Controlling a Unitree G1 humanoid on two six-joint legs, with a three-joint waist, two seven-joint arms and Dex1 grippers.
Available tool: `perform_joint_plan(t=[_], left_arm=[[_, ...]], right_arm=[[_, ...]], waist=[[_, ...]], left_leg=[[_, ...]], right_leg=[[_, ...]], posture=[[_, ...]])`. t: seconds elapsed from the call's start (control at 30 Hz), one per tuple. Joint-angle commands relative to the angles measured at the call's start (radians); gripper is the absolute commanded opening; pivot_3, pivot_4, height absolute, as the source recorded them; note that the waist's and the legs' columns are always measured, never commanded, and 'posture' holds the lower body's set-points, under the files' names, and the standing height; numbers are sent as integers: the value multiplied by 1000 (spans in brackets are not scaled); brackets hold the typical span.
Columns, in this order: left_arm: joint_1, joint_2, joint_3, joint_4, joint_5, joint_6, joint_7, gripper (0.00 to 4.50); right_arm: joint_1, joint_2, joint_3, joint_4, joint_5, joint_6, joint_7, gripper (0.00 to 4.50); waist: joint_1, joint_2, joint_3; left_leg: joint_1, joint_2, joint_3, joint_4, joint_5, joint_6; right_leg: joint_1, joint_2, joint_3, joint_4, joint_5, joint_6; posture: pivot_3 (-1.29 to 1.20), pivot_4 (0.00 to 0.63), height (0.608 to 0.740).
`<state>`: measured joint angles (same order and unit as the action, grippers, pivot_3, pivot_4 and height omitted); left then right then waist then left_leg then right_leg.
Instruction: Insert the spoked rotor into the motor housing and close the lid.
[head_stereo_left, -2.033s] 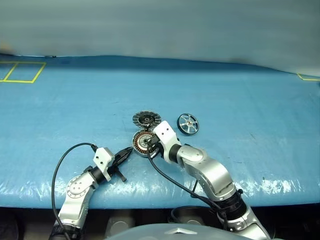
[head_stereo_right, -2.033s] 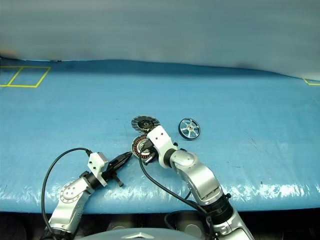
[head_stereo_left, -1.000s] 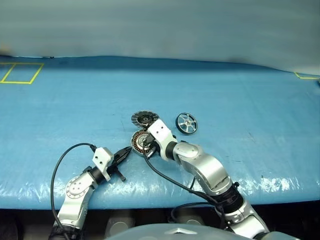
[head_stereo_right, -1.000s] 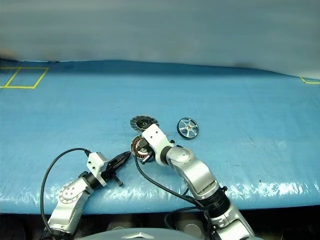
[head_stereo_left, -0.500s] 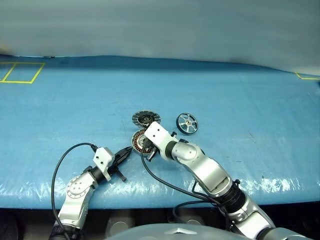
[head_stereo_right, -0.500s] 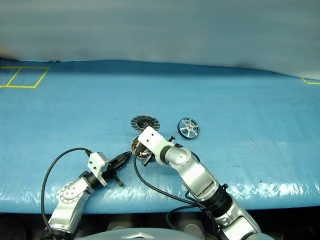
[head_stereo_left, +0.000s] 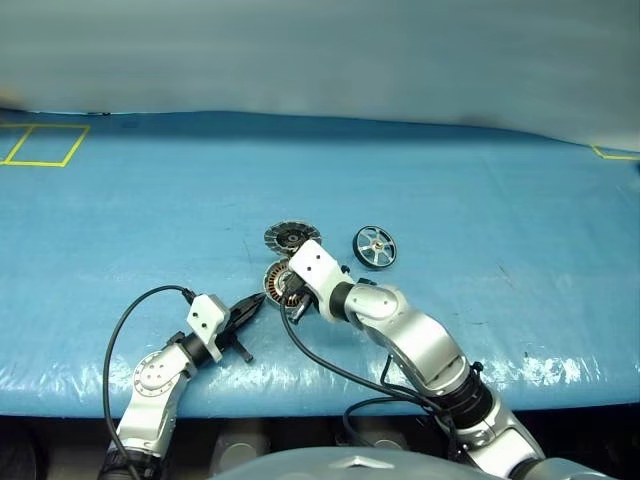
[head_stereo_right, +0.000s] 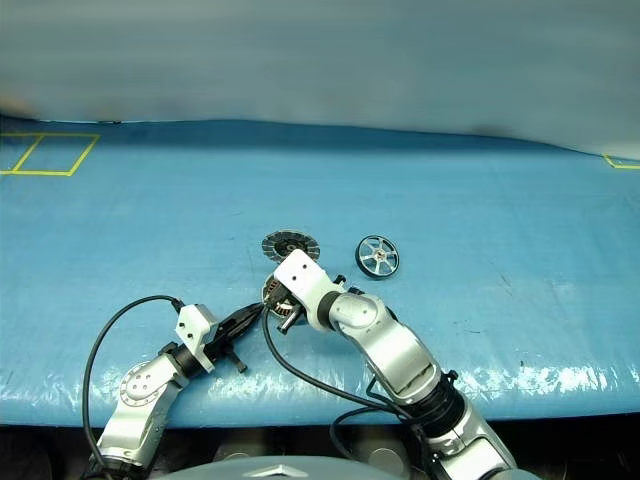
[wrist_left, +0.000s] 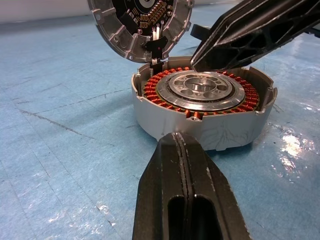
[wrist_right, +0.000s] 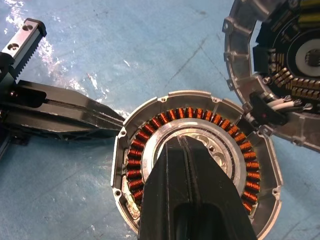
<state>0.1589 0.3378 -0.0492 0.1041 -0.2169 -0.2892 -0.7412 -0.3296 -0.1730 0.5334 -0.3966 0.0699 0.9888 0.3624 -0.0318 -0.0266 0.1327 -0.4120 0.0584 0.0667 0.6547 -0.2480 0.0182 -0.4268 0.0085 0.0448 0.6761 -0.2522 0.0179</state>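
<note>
The motor housing (wrist_left: 200, 102), a shallow metal disc with copper windings, lies on the blue table. Behind it lies the ribbed grey lid (head_stereo_left: 290, 237), joined to it by short wires (wrist_right: 272, 107). The spoked rotor (head_stereo_left: 374, 246) rests apart, to the right of the lid. My left gripper (head_stereo_left: 258, 301) is shut and empty, its tip against the housing's near rim. My right gripper (wrist_right: 181, 141) is shut and empty too. It slants down over the housing's silver centre and hides part of it from the head views.
A blue sheet (head_stereo_left: 480, 200) covers the whole table, whose front edge (head_stereo_left: 560, 395) is close to me. Yellow tape marks lie at the far left (head_stereo_left: 45, 145) and far right (head_stereo_left: 612, 153). A black cable (head_stereo_left: 125, 320) loops from the left wrist.
Since the earliest frames my right gripper has edged left across the housing and its forearm has swung round. The left gripper, lid and rotor have kept still.
</note>
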Motion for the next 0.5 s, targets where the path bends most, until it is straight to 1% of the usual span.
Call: perform_joint_plan(t=[0.03,0.23,0.5], left_arm=[[5,-3,-13,-26,2,8,3,0],[5,-1,-12,-27,2,9,3,0],[5,0,-14,-29,1,13,2,0]], right_arm=[[8,20,-13,25,0,-40,-14,13],[25,28,-5,80,-2,-66,-15,13],[40,15,-25,61,12,-46,-5,13]], waist=[[-1,0,0],[-1,0,0],[-1,0,-1]], left_leg=[[0,0,0,0,0,0],[0,0,0,0,0,0],[1,0,0,0,0,0]], right_leg=[[0,0,0,0,0,0],[0,0,0,0,0,0],[1,0,0,0,0,0]], posture=[[0,150,740],[0,150,740],[0,150,740]])
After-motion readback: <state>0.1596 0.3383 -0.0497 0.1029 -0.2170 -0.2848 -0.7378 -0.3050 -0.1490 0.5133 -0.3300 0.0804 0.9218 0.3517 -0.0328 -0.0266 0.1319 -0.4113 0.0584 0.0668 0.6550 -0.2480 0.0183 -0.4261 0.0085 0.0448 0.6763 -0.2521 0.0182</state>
